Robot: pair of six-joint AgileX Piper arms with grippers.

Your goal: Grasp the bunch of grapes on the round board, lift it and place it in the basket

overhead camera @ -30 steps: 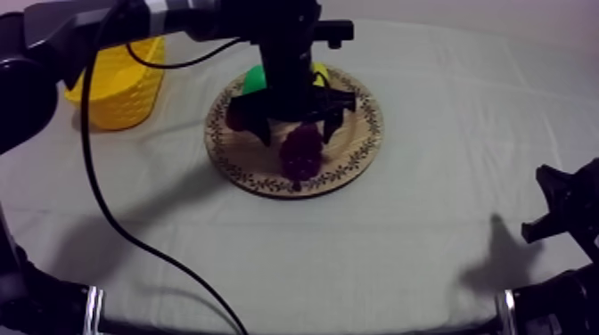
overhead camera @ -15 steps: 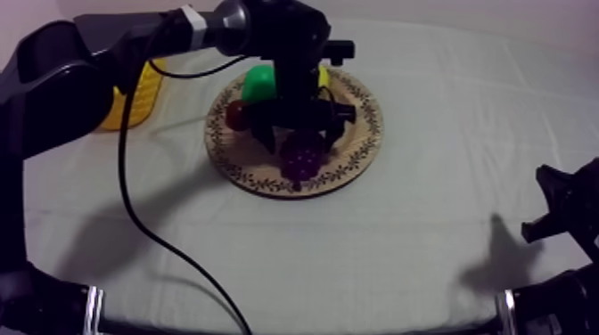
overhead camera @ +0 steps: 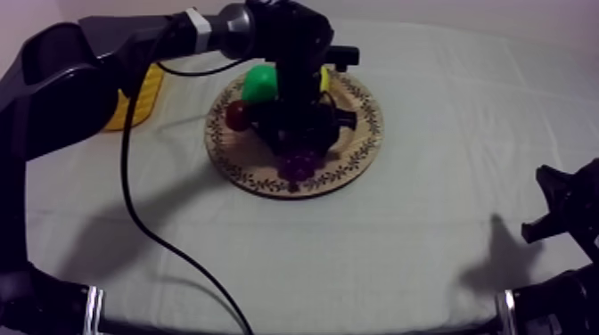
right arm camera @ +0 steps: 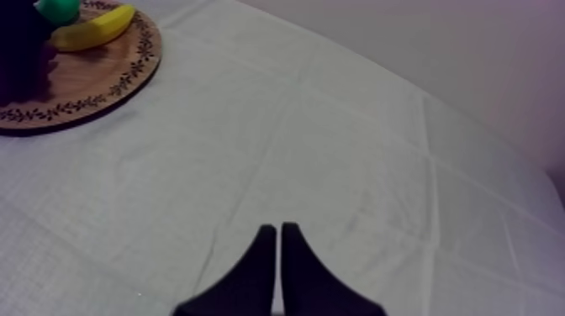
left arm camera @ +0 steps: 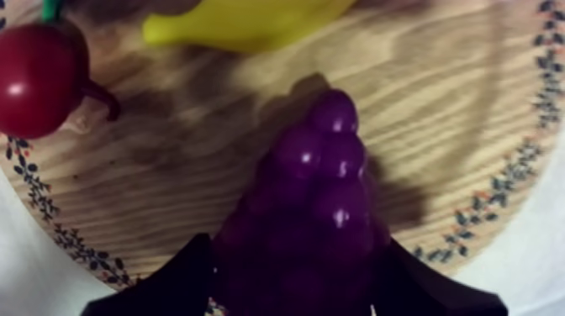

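Dim, soft light from above — the worktop (overhead camera: 428, 223) reads dull grey in the top view. The left arm (overhead camera: 98, 53) throws a broad, faint shadow on its near side; a smaller blot (probably cast by the right arm (overhead camera: 570, 209)) lies opposite. Close up, white glints dot the bunch of grapes (left arm camera: 324, 210) and the small red fruit (left arm camera: 34, 80) — the grapes shade the board (left arm camera: 437, 126) beside them.

Table (overhead camera: 446, 89): one, covered by a grey-white cloth (right arm camera: 336, 160), creased in straight fold lines. Wall (right arm camera: 471, 59): plain, pale, bare, rising just beyond the table's far edge. Light: dim; soft dark shadows (overhead camera: 501, 258) on the cloth near the table's front edge.
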